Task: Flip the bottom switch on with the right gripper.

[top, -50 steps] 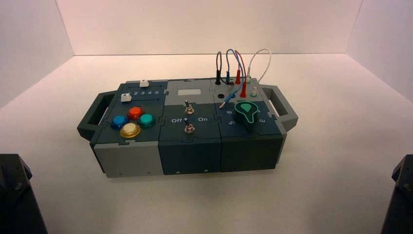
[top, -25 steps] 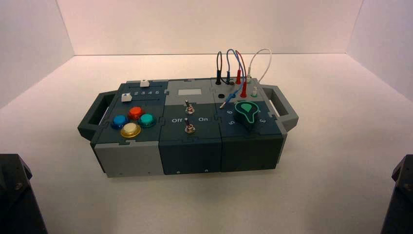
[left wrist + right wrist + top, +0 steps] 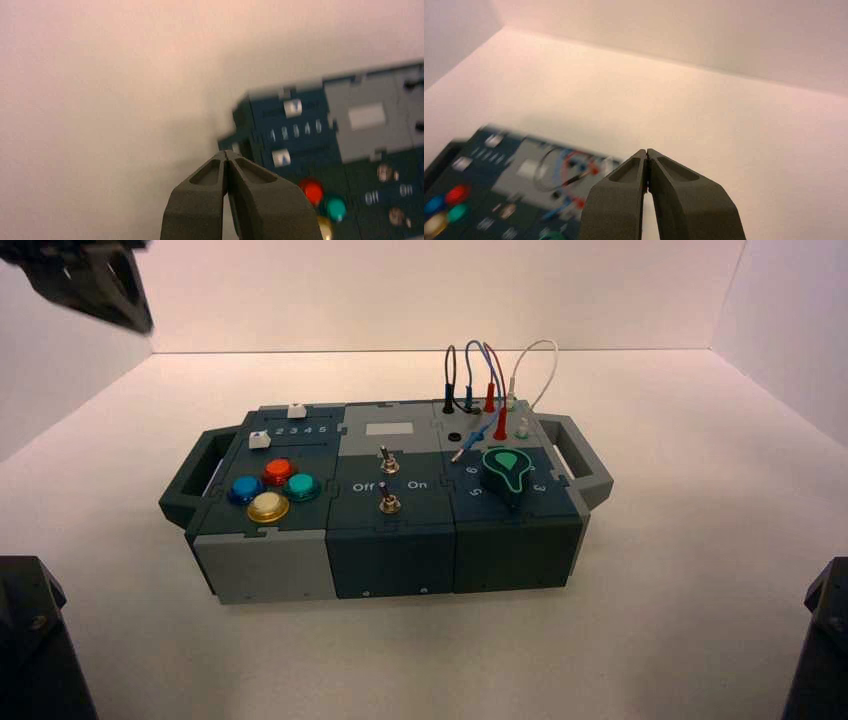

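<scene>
The bottom switch (image 3: pixel 388 503) is a small metal toggle on the box's dark blue middle panel, just below the "Off On" lettering, with a second toggle (image 3: pixel 388 462) behind it. It also shows blurred in the left wrist view as the bottom switch (image 3: pixel 396 216). My right gripper (image 3: pixel 646 152) is shut on nothing and hangs in the air off the box's wire end, well away from the switches. My left gripper (image 3: pixel 227 155) is also shut and empty, in the air off the box's slider end. A black part of the left arm (image 3: pixel 90 280) shows in the high view's top left corner.
The box (image 3: pixel 260 570) stands on a white floor with white walls round it. It carries coloured round buttons (image 3: pixel 272 490), two white sliders (image 3: pixel 260 440), a green knob (image 3: pixel 505 472), plugged wires (image 3: pixel 490 380) and a handle (image 3: pixel 585 460) at each end. Arm bases (image 3: pixel 30 640) fill the lower corners.
A black part of the left arm has come into the high view's top left corner. The box and its switches look the same.
</scene>
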Tool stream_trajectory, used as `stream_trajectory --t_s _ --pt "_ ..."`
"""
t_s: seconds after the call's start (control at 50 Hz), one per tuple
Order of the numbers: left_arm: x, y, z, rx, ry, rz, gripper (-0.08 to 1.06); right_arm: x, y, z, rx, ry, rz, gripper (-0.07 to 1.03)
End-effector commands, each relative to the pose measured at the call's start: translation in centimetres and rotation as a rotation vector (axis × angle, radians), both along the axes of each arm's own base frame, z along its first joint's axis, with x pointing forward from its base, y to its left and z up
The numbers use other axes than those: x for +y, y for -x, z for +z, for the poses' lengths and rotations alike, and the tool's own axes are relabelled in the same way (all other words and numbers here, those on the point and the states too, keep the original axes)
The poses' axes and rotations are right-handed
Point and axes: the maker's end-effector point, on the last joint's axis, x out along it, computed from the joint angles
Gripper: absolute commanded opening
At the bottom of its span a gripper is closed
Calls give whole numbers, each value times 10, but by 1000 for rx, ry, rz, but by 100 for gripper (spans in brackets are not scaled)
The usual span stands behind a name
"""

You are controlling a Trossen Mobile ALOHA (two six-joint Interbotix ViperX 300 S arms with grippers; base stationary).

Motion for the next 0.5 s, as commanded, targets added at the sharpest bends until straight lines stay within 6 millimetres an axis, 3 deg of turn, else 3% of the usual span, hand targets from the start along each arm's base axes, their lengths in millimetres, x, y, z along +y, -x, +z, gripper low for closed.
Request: stream_trajectory --t_s 0.02,0.24,0.5 --pt "-14 -3 -7 72 26 -17 -3 29 2 3 61 -20 79 -2" --pt "-31 5 -35 201 50 -30 -3 74 16 -19 238 -40 191 -2" --pt "-30 7 -58 294 34 -10 -3 125 26 -39 392 -68 275 -2"
